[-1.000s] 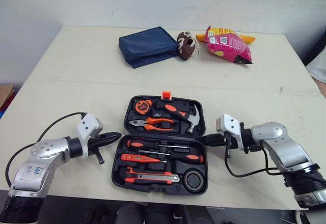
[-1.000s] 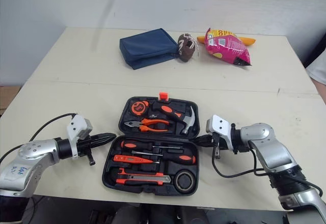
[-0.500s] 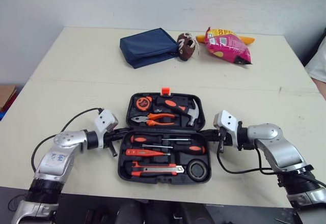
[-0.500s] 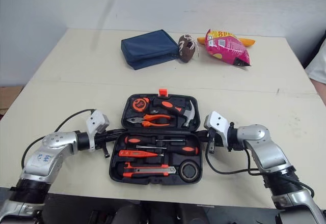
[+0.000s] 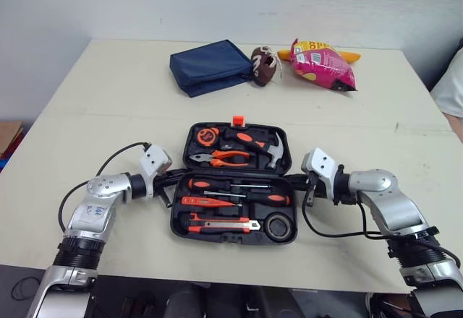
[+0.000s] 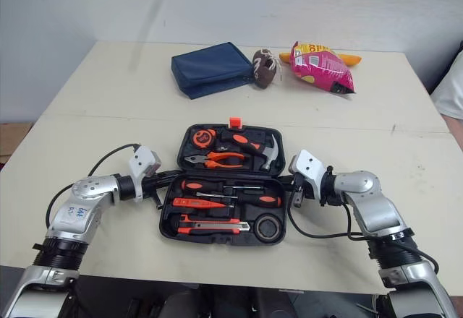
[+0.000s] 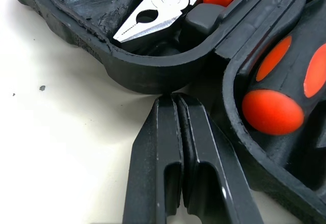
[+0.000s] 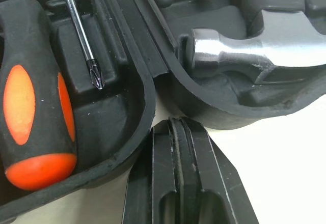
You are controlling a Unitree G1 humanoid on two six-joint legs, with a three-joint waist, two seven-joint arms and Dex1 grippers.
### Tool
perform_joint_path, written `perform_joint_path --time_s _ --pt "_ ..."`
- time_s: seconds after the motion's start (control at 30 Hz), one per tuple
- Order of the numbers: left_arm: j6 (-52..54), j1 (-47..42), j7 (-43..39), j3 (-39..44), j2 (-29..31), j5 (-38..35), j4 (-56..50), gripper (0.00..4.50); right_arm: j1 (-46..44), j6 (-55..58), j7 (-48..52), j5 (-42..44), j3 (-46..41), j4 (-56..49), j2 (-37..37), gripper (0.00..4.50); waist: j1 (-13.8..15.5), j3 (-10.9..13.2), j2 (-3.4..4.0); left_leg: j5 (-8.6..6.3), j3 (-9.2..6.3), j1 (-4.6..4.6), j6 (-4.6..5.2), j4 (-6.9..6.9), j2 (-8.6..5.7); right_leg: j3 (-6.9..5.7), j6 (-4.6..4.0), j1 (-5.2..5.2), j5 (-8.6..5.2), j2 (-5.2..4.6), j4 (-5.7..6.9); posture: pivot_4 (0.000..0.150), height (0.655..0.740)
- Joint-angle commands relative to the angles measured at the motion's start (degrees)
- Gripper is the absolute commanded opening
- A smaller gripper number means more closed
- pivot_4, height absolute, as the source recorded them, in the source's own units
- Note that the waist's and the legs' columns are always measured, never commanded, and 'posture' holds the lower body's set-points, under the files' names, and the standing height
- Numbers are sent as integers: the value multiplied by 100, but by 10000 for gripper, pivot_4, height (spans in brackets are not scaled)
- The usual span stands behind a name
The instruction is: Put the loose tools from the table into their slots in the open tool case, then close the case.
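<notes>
left end effector (image 7: 172, 103) and right end effector (image 8: 178, 126) point inward, both closed.

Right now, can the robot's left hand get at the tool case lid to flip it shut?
Probably yes. The left hand, fingers shut, sits at the left rim of the tool case, where its two halves meet, beside the pliers. Nothing on the table lies between them.

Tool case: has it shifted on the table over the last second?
Yes. The tool case has slid away from the robot, toward the blue pouch, which sits at the same spot in the left eye view as before.
</notes>
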Motion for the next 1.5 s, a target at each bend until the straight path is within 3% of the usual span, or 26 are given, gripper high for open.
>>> perform_joint_path --time_s 0.03,0.1,0.17,0.23,0.3,0.33,0.37,0.47,0.57,0.7,0.9,1.1,1.5 --pt "172 175 127 758 405 -195 24 2772 2 370 -251 196 -598 -116 -193 3181 -17 1 1 1 0 0 -1 -2 1 0 0 -2 0 1 0 1500 7400" --pt "403 259 115 1294 590 -574 -134 8591 115 808 -1 463 -830 -327 -528 10012 -8 2 3 5 2 -4 -9 -9 1 0 0 -9 0 0 -1 1500 7400" --pt "688 275 -50 1572 666 -993 -503 17817 145 1108 -44 517 -999 -453 -737 19714 19 3 4 5 1 -25 -11 -12 1 -1 -2 -32 -1 -1 -3 1500 7400" --pt "1155 148 -19 1771 665 -1428 -936 27870 -120 2507 -503 782 -1227 -650 -748 30392 27 3 4 8 0 -68 -9 -2 2 -3 -2 -69 -1 -3 -2 1500 7400" --pt "2840 -249 692 1860 754 -1780 -1289 37569 -625 4078 -560 1365 -1411 -811 -750 41714 34 3 4 12 0 -82 -7 13 -1 -3 0 -77 0 -9 5 1500 7400" --pt "3313 -438 843 1827 758 -1944 -1398 41930 -863 4630 -535 1507 -1352 -849 -811 44864 28 6 4 12 -2 -85 -6 22 -1 -3 1 -77 1 -9 12 1500 7400" --pt "3629 -573 936 1810 750 -2059 -1484 44670 -1033 5034 -552 1603 -1299 -882 -856 45000 26 6 4 13 -2 -85 -4 27 -2 -1 2 -78 2 -9 21 1500 7400" --pt "4525 -1206 1463 1814 422 -2251 -1355 44670 -1722 6687 -568 2048 -1119 -751 -818 45000 28 5 4 16 -4 -82 -4 25 -3 1 3 -80 3 -6 27 1500 7400" --pt "5110 -1755 1797 1237 274 -1949 -950 44670 -2459 7350 -1045 1900 -1008 -185 -352 45000 -11 5 3 20 -2 -84 -13 23 -1 2 2 -86 3 -1 26 1500 7400" --pt "5187 -2079 2016 814 107 -1654 -522 44670 -3007 7350 -1682 1557 -1044 579 93 45000 -11 5 4 28 9 -89 -23 18 -1 10 1 -101 2 3 31 1500 7400" --pt "5047 -2295 2244 590 -137 -1292 -9 44670 -3416 6990 -1958 1301 -750 1286 201 45000 20 5 4 32 23 -129 -23 26 -2 18 0 -143 2 0 41 1500 7400" --pt "5158 -2279 2264 498 -313 -1233 -19 44670 -3499 6975 -2013 1252 -468 1446 218 45000 2 5 4 32 40 -170 -23 64 1 32 0 -199 2 3 86 1500 7400" --pt "5086 -2358 2281 303 -435 -988 328 44670 -3434 7081 -2327 1190 -375 1420 546 45000 6 1 2 33 39 -159 -21 95 0 35 0 -184 3 0 110 1500 7400"
